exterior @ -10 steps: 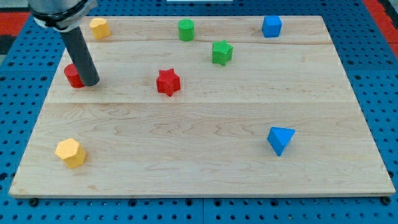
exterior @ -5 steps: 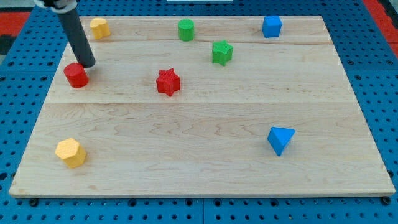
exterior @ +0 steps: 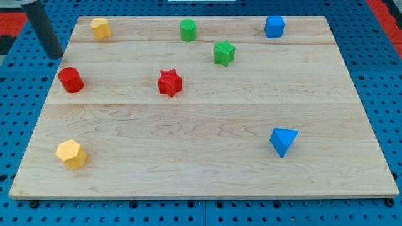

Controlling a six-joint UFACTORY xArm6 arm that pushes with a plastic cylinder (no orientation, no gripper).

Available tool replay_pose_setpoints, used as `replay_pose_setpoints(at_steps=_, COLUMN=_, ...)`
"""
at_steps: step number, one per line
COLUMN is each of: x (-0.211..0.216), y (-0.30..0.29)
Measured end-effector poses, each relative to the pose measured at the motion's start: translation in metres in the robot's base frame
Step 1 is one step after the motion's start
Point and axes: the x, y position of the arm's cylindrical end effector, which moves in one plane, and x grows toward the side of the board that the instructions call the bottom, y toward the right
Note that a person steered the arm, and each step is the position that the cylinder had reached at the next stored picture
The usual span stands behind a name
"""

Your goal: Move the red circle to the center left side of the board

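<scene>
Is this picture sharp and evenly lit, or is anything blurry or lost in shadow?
Camera view: light is even and soft, blocks like the red circle and blue triangle are crisp with faint shadows; no glare on the board; only the rod near my tip looks slightly smeared.

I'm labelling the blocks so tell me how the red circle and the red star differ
The red circle is a smooth round cylinder; the red star has pointed arms. The circle sits by the board's left edge, the star nearer the middle. My tip is up-left of the circle, just off the board and apart from it, and much farther from the star. Both are red, similar in size, and sit at about the same height in the view.
</scene>
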Motion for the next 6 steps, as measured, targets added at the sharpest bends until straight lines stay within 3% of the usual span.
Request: replay_pose_setpoints(at_steps=6, x=0.055, y=0.024)
